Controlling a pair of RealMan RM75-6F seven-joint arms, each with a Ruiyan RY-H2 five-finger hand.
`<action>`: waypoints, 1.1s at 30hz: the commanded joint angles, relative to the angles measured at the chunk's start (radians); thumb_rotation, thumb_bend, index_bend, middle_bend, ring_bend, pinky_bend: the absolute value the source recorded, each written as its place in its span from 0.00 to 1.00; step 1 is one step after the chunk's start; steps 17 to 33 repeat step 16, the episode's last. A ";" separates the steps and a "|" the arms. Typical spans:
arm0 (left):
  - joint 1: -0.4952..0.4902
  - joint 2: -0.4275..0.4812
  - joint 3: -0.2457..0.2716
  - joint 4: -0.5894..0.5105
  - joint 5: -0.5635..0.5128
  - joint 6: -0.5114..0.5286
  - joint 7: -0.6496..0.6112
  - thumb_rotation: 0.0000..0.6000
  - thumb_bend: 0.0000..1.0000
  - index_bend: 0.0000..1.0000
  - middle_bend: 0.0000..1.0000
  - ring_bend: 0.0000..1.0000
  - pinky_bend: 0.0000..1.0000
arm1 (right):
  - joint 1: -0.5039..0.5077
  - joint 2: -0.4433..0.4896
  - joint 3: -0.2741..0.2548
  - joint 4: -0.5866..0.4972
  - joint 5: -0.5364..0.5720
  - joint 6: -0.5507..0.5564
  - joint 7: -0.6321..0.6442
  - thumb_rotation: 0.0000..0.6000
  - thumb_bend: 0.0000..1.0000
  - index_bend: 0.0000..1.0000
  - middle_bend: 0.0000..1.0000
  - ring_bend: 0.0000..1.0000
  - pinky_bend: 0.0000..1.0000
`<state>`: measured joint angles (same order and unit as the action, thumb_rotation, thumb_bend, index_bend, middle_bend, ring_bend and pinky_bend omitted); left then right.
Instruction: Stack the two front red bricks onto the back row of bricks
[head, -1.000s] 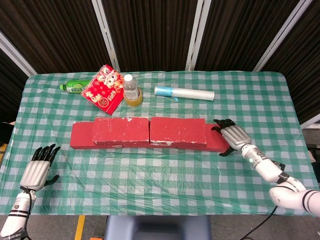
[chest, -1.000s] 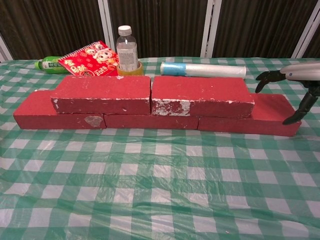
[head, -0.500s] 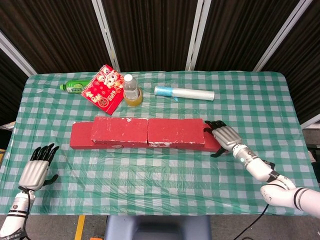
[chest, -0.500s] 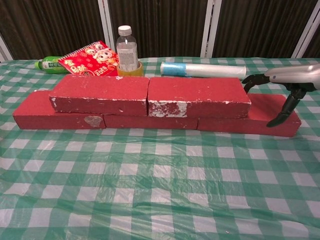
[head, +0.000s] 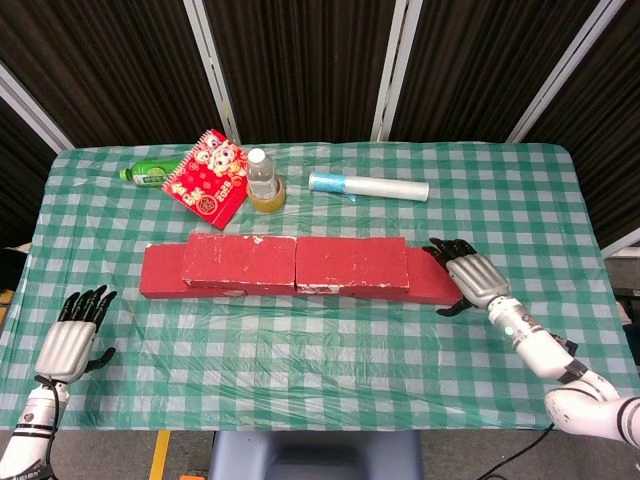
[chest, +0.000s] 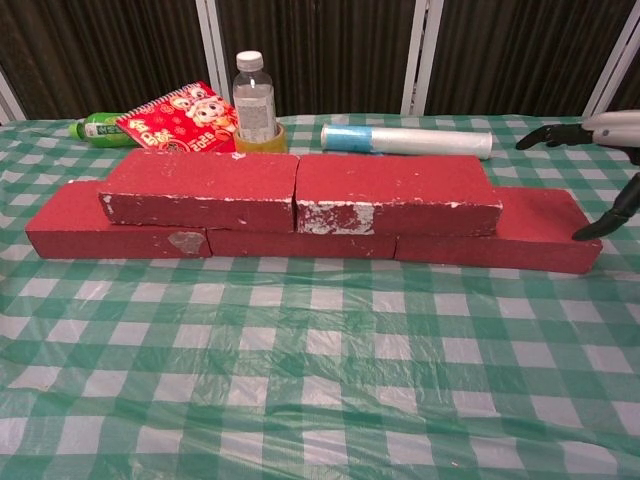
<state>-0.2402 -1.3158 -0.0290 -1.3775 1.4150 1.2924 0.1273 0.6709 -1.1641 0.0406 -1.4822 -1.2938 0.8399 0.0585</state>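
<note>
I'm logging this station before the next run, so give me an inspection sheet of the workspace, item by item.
Surface: table under a green and white checked cloth with a clear plastic cover.
Job's things: two upper bricks end to end on the bottom row.
Clutter: clear bottle, green bottle, red booklet, plastic roll.
Hands: right hand open by the row's right end; left hand open, holding nothing.
Cables: nothing seen.
Surroundings: dark panels behind.

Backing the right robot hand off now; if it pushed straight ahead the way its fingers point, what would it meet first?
Probably the right end of the bottom brick, just ahead of the right robot hand; the depth between them is unclear.
</note>
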 joint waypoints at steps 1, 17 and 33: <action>0.019 -0.002 -0.013 -0.004 0.014 0.063 0.027 1.00 0.27 0.00 0.00 0.00 0.04 | -0.221 0.028 -0.063 -0.089 -0.117 0.357 -0.067 1.00 0.06 0.00 0.00 0.00 0.01; 0.082 0.005 -0.041 -0.056 0.037 0.232 0.151 1.00 0.29 0.00 0.00 0.00 0.04 | -0.496 -0.059 -0.102 -0.028 -0.212 0.722 -0.201 1.00 0.06 0.00 0.00 0.00 0.00; 0.082 0.005 -0.041 -0.056 0.037 0.232 0.151 1.00 0.29 0.00 0.00 0.00 0.04 | -0.496 -0.059 -0.102 -0.028 -0.212 0.722 -0.201 1.00 0.06 0.00 0.00 0.00 0.00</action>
